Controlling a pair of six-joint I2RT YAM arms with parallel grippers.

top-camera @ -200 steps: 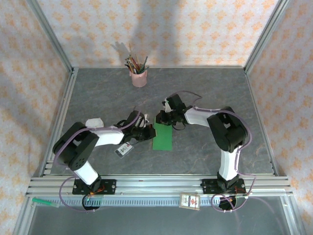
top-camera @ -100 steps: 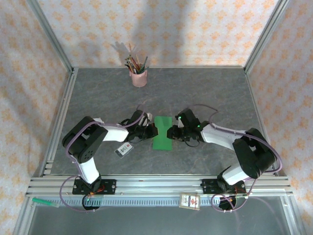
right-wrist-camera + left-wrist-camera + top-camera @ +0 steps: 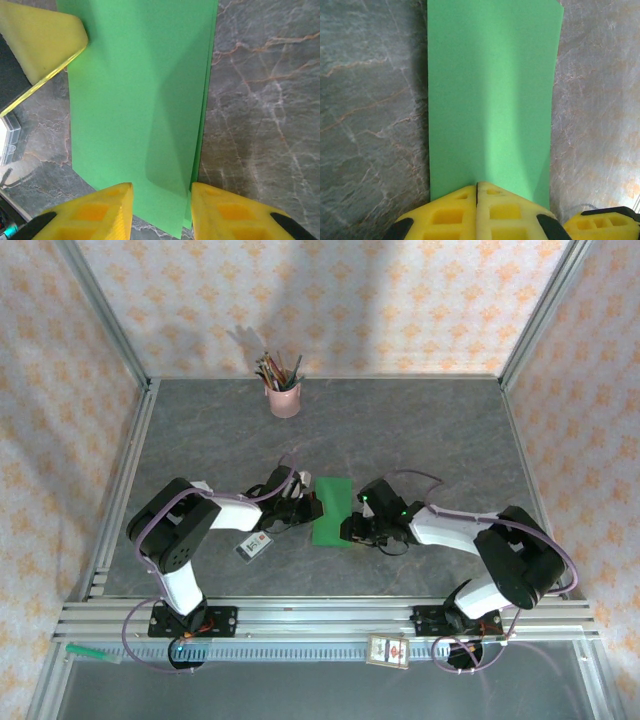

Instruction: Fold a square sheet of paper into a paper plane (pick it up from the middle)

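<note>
Green and folded into a long strip, the sheet of paper [image 3: 332, 502] lies flat in the middle of your grey marbled bench [image 3: 450, 440], its long sides running 12 to 6 o'clock.

Your left tool [image 3: 477, 184] meets it from 9 o'clock. Its yellow fingers [image 3: 451, 212] are closed tight together with their tips on the paper's edge. Whether they pinch the paper or only press on it, you cannot tell.

Your right tool [image 3: 161, 186] comes in from 4 o'clock with its jaws apart. The strip's edge runs between them, and the stacked layers of the fold show along one side.

Around the paper:
- A small white card with a dark border [image 3: 254, 545] lies at 8 o'clock, just beside the left arm. Its print is too small to read.
- A pink cup of pencils [image 3: 284, 398] stands well apart at 11 o'clock, by the back wall.
- A second card [image 3: 388, 650] and a thin green stick [image 3: 88, 650] sit on the front rail.

From above, both wrists cover their own fingertips and parts of the paper's edges. The left wrist view cuts the strip off at the top. In the right wrist view, a pale, dark-edged corner [image 3: 7, 142] is cut off at 9 o'clock, and too little of it shows to name.
</note>
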